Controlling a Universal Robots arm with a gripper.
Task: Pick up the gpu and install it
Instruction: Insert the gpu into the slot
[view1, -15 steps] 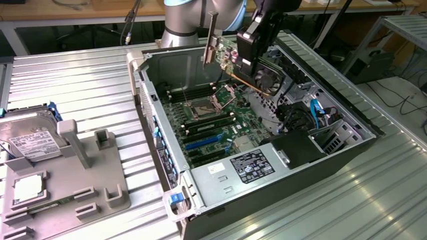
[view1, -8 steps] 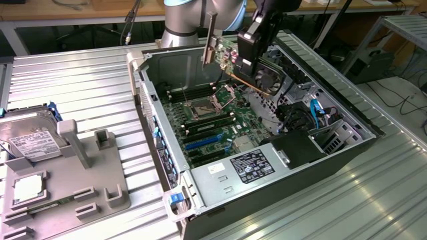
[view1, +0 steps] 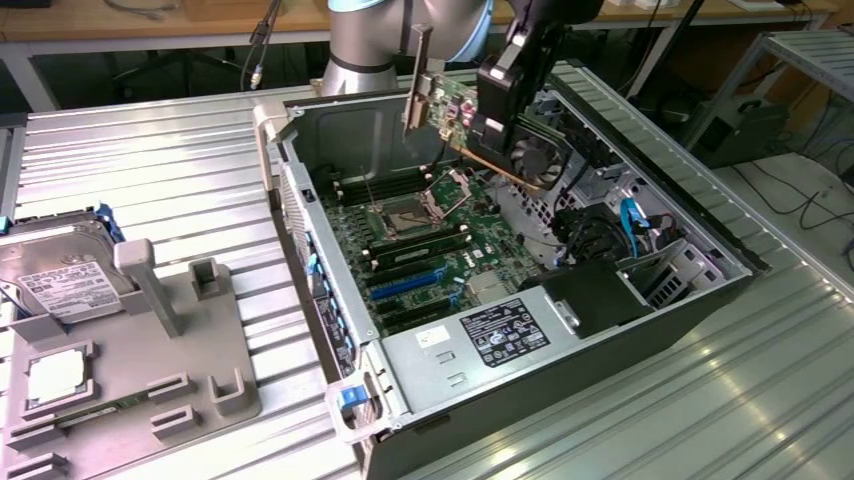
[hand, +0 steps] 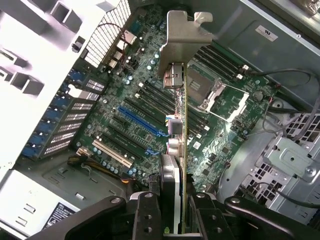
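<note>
The claw (hand: 176, 205) is pinching the gpu (view1: 461, 105). Its two fingers are closed in tight on the flat sides of the card, so it is open only a little. The gpu is hanging in the air over the open computer case (view1: 340, 125), not touching anything below, and in the exterior view it is sitting tilted. Its silver end bracket (hand: 184, 37) is sticking out in front of the claw. Under the card the green motherboard (hand: 212, 147) is waiting, with a long blue slot (hand: 140, 122) and a pale slot (hand: 112, 152) lying side by side. I think the card could go wrong if it is coming down crooked, because then its edge would be missing the slot and scraping the board. The bracket could also be catching on the case wall beside the slots, where room is tight. The chip socket (hand: 220, 97) is close by and could get bumped. Over the middle of the board there is plenty of open room. Farther off, blue cables (view1: 627, 225) and the power box (view1: 501, 335) are crowding the other end. Well apart, at the exterior view's left, a hard drive (view1: 60, 275) is resting on a grey stand (view1: 147, 290).
</note>
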